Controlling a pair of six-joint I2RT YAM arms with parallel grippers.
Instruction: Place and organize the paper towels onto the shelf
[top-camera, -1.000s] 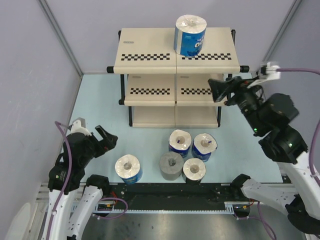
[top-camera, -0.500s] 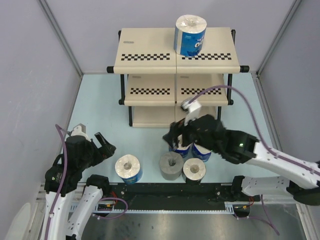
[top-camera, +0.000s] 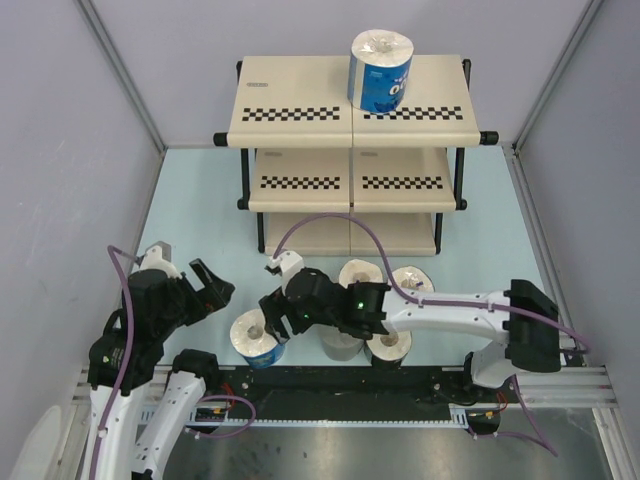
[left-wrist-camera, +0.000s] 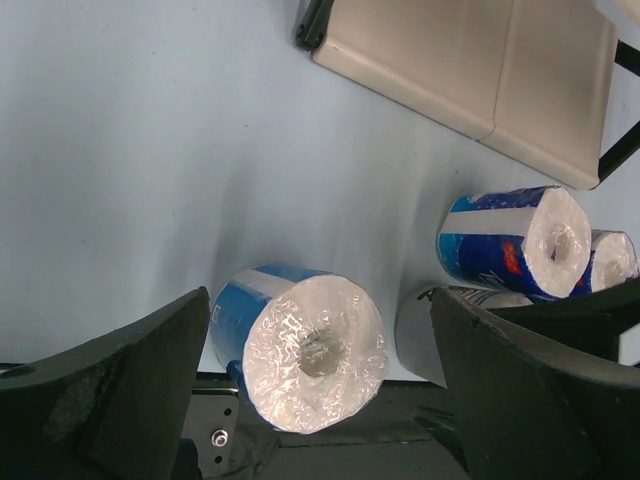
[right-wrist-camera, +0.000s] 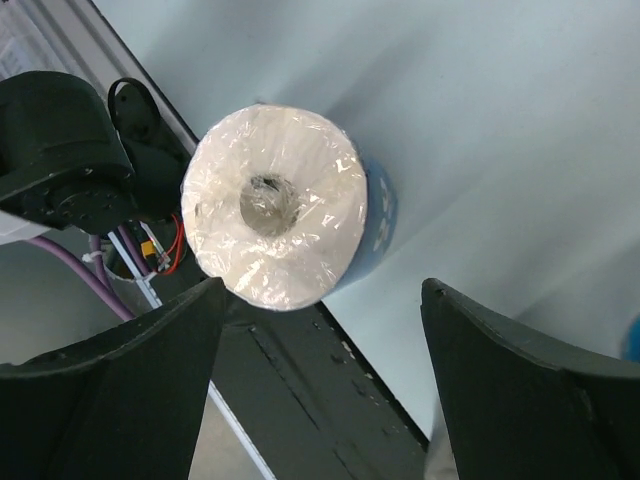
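Step in hand, as I read it: the right arm takes the near-left roll (top-camera: 255, 340). It's blue-wrapped and stands on end at the near edge of the table (top-camera: 200, 200).

- The left gripper (top-camera: 213, 283) is just left of that roll and aimed at it too. Two grippers on one target, so the left should hold off and give the right arm the lane.
- The right gripper (right-wrist-camera: 322, 290) is above the roll, but its wrist view shows the roll off-centre, toward one finger and short of the tips, not between them. Centre on the core first, then go straight down so the pads land on the wrapped wall, not the top face.
- The film wrapper looks slick, so grip well down the wall.
- The grey roll (top-camera: 338, 349) is close on the right. Watch the finger on that side.
- Further right are the front-right roll (top-camera: 388, 346) and, behind it, the two far rolls (top-camera: 414, 279).
- The shelf (top-camera: 300, 95) is at the far side. The shelved roll (top-camera: 381, 70) stands on the right half of the top tier, so carry high over the cluster.

Fingers:
- Left: spread wide, holding nothing, touching nothing. The roll shows in the gap beyond the tips.
- Right: spread wide, nothing held, no contact with the roll visible.
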